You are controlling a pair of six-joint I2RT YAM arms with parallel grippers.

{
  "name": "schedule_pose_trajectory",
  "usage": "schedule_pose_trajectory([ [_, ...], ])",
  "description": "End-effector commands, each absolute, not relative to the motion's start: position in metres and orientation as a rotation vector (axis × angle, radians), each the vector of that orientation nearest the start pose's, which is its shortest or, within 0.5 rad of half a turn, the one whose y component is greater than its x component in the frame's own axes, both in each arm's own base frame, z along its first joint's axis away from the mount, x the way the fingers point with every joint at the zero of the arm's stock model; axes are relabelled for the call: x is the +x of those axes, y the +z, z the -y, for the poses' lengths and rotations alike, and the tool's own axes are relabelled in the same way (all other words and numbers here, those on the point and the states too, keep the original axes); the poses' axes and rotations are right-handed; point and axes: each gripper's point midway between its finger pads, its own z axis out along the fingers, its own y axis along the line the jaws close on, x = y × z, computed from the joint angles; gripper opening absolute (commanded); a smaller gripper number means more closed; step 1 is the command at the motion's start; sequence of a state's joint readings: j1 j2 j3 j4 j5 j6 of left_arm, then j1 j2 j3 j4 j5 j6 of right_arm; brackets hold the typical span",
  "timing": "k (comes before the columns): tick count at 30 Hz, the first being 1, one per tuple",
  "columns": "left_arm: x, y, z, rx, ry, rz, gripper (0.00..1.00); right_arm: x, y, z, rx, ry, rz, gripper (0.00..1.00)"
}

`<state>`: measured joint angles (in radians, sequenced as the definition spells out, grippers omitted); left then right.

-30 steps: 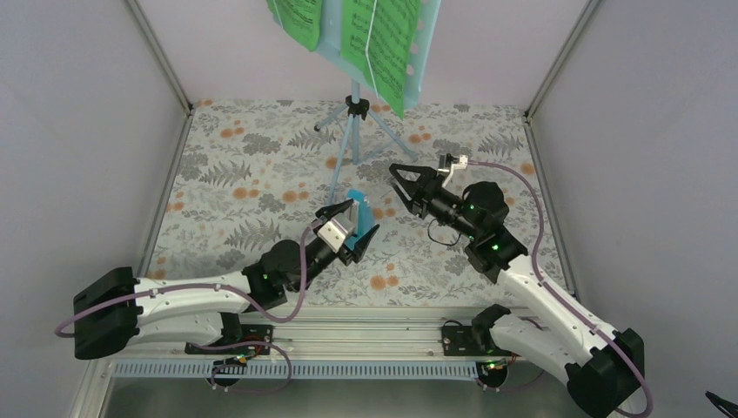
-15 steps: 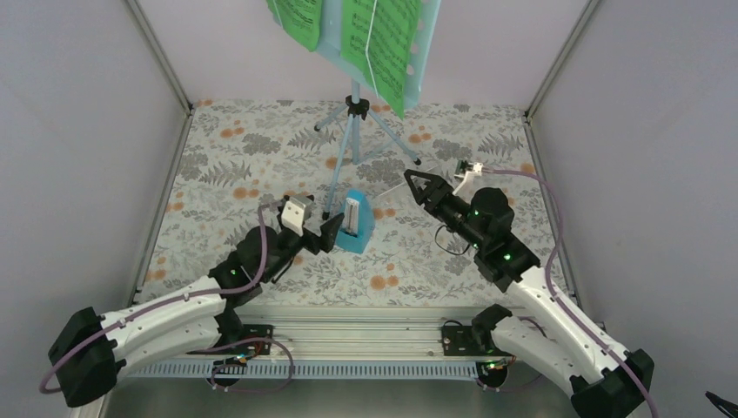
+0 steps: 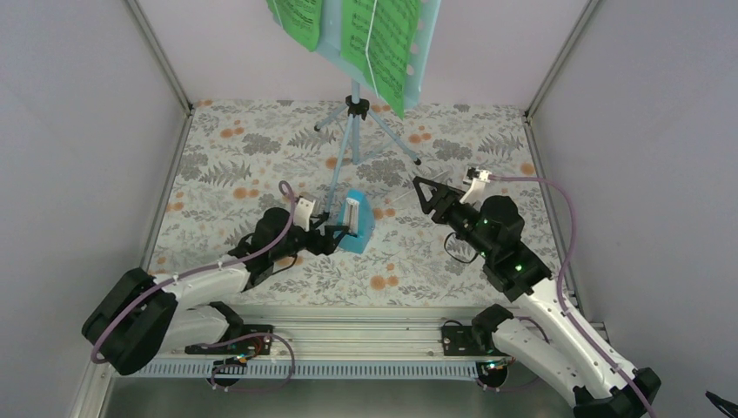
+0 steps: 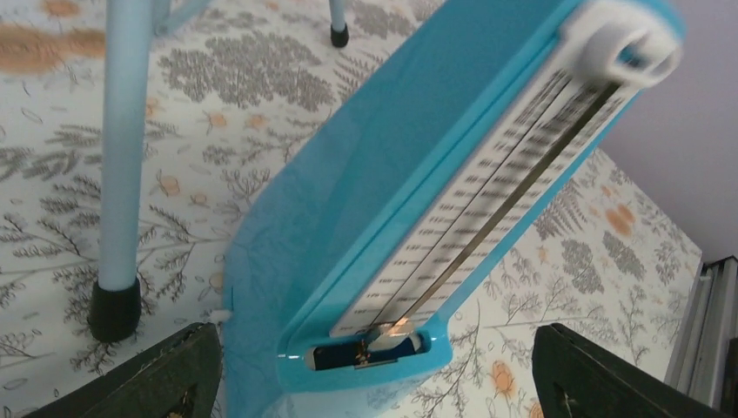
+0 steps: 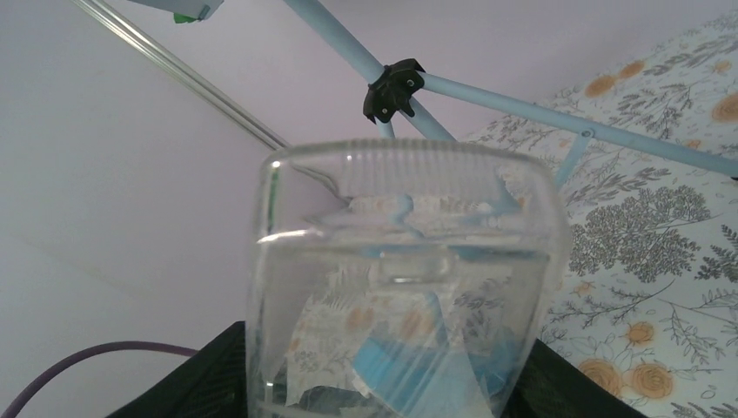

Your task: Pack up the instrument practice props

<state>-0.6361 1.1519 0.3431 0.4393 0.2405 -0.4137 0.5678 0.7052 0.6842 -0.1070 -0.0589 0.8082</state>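
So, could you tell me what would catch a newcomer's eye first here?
The bright green sheet-music pages on the pale blue music stand at the back stand out. In the middle, the blue metronome sits between the open fingers of the left gripper, while the right gripper holds a clear cover.

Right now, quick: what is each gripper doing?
Left gripper: open, jaws either side of the blue metronome, not closed on it.
Right gripper: closed on a clear plastic cover.
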Motion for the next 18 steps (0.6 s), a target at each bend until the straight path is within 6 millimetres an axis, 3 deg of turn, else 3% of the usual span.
schedule_pose_trajectory([
  [1, 0.263, 0.138, 0.25, 0.414, -0.949, -1.987, 0.88, 0.254, 0.306, -0.169, 0.121, 0.991, -1.789, 0.54],
  [7, 0.27, 0.111, 0.249, 0.404, -0.891, -2.087, 0.86, 0.255, 0.303, -0.17, 0.109, 0.977, -1.792, 0.54],
  [13, 0.267, 0.108, 0.259, 0.454, -0.942, -2.076, 0.75, 0.256, 0.302, -0.172, 0.106, 0.983, -1.796, 0.54],
  [18, 0.259, 0.094, 0.26, 0.463, -0.962, -2.103, 0.7, 0.255, 0.302, -0.172, 0.1, 0.985, -1.791, 0.54],
])
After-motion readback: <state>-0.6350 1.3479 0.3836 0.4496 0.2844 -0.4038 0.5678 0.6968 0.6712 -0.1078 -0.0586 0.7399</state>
